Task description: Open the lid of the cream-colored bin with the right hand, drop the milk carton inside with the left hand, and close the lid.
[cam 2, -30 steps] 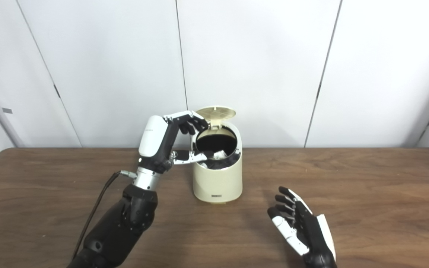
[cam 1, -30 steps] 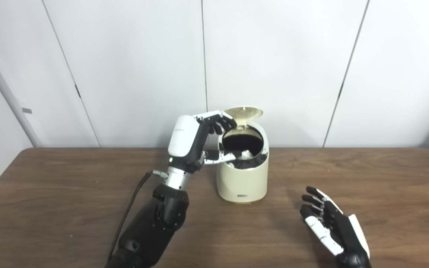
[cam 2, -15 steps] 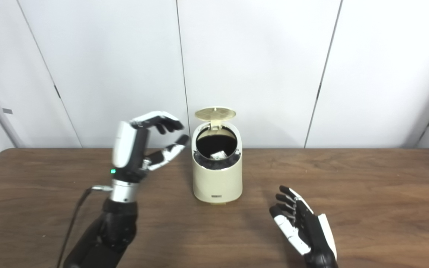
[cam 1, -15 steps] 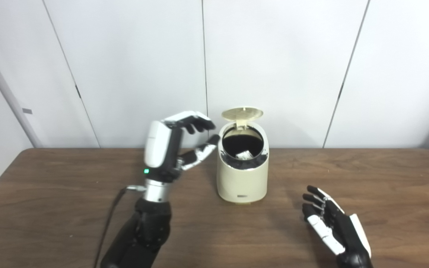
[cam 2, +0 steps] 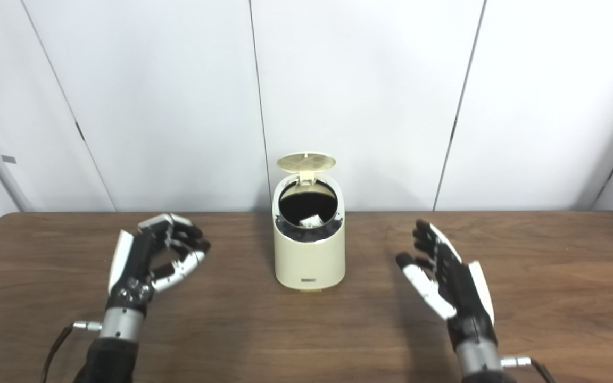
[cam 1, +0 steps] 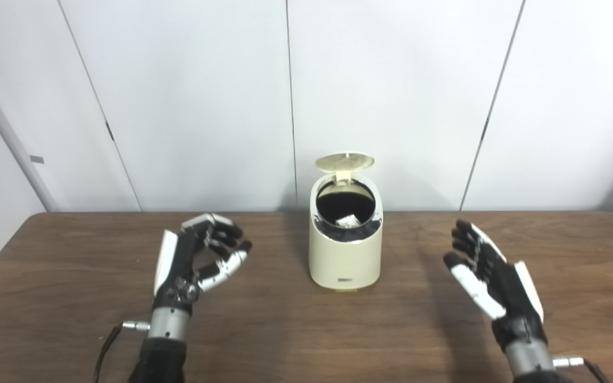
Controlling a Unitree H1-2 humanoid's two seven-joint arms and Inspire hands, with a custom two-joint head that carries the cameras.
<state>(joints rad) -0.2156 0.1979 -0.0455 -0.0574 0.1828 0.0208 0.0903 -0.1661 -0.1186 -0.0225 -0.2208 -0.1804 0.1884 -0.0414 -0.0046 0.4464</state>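
The carton [cam 1: 347, 220] lies inside the open bin [cam 1: 345, 255]; my left hand [cam 1: 200, 259] and right hand [cam 1: 490, 284] hang empty, fingers apart, either side. The lid [cam 1: 345, 161], standing upright, looks light and hinged; I judge a gentle push on its top edge should close it.

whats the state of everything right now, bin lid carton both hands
cream-colored bin: upright on the table, mouth uncovered
lid: open, tipped up at the back of the bin
milk carton: inside the bin, only a pale corner showing
left hand: open, holding nothing, left of the bin
right hand: open, fingers spread, right of the bin, touching nothing
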